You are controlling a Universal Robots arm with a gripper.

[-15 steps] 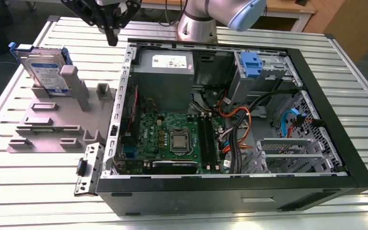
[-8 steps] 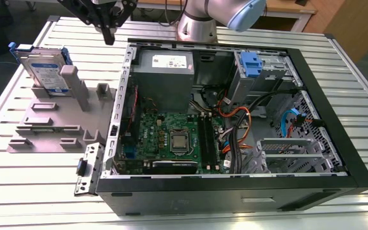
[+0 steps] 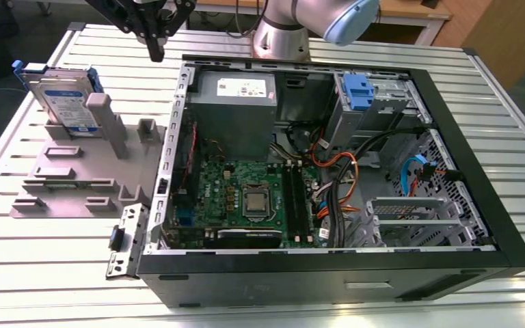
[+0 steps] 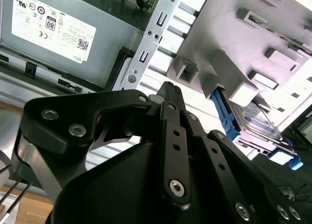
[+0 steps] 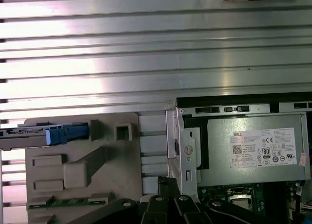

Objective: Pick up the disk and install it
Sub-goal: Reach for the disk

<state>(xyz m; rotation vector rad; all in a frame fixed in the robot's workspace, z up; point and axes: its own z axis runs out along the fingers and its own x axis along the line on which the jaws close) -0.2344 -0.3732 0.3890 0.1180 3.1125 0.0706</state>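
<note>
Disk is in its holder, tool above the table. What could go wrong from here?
1. The disk stands on edge in the grey holder, among raised posts. The tool, off to one side, might strike a post or tip the disk if it comes down misaligned.
2. The tool hangs near the case's metal rim and could clip it.
3. Loose cables beside the drive bay may snag the disk.
</note>
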